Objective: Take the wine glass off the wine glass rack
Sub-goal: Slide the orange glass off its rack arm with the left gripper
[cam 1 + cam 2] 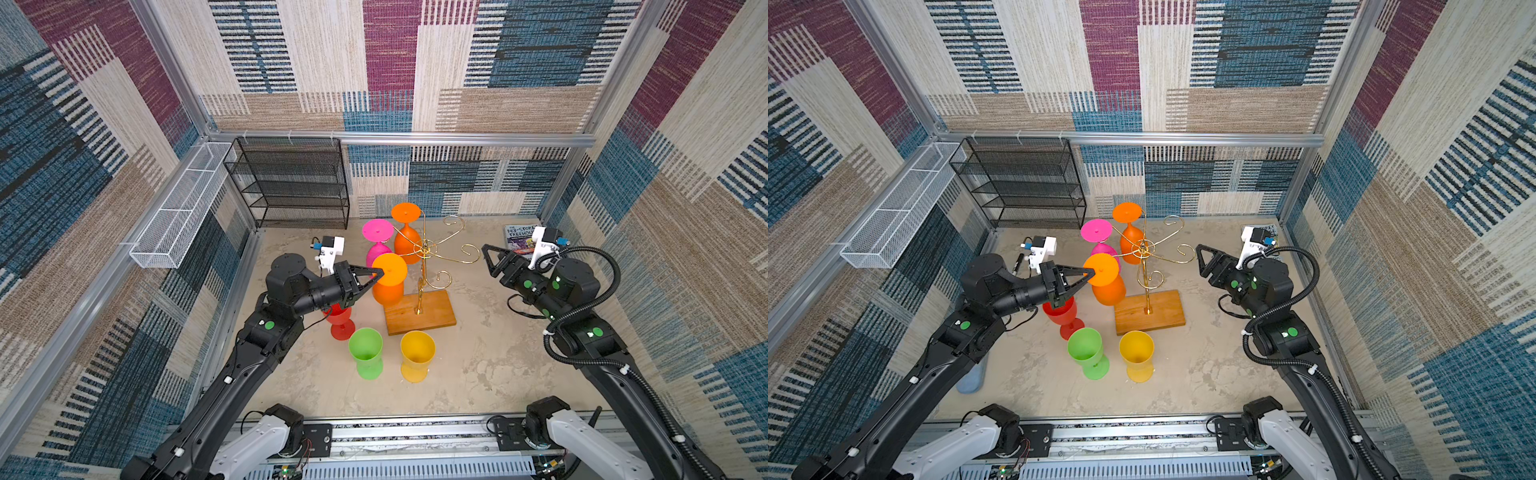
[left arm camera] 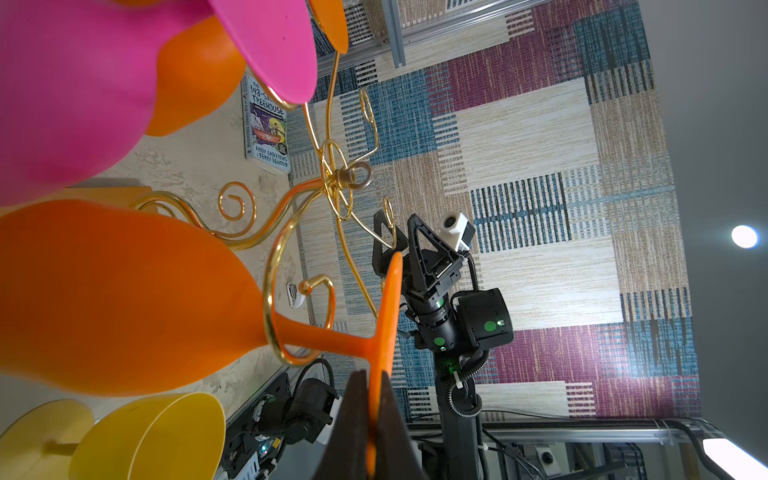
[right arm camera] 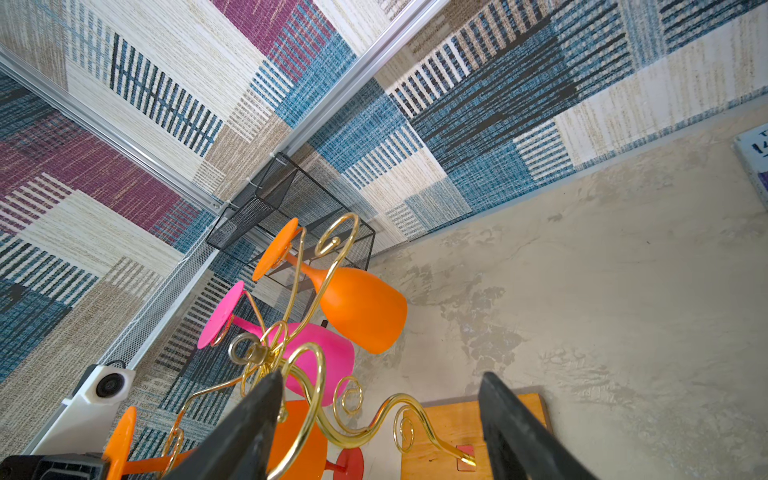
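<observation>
Orange wine glass (image 1: pixel 389 281), eight o'clock on the wine glass rack (image 1: pixel 424 249): left pincer (image 1: pixel 380 273) clenched on its foot, right pincer (image 1: pixel 489 259) released. Next, I slide the stem out.

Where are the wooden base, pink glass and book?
wooden base (image 1: pixel 436 311): in a top view, bare top face.
pink glass (image 1: pixel 377 230): in a top view, round foot.
book (image 2: pixel 268 124): left wrist view, front cover.

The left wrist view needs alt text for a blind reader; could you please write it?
The left gripper is shut on the foot rim of an orange wine glass whose stem sits in a gold loop of the wine glass rack. A pink glass and a second orange glass hang beside it; the open right gripper is beyond the rack.
</observation>
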